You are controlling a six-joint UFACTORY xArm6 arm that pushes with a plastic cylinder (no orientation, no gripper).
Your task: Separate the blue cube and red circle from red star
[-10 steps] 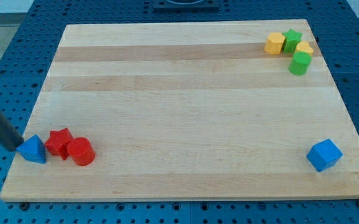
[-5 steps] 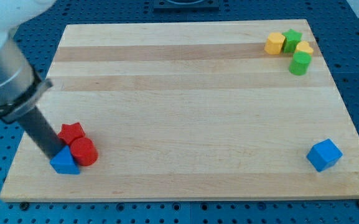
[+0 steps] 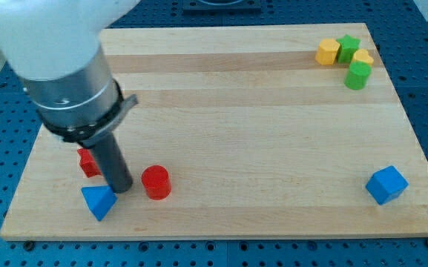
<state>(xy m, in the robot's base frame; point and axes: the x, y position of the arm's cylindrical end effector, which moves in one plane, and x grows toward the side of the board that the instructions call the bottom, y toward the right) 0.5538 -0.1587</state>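
Now my tip (image 3: 122, 188) has driven in between the cluster: red circle (image 3: 156, 182) knocked right, red star (image 3: 88, 162) left behind the rod, blue triangle (image 3: 99, 201) near it. No pincer fitted. Blue cube (image 3: 386, 185) sits far right, already apart.

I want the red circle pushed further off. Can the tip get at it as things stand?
Probably yes. My tip stands just to the view's left of the red circle, with a bare strip of board between them. The blue triangle lies at the tip's other side, and the red star behind the rod.
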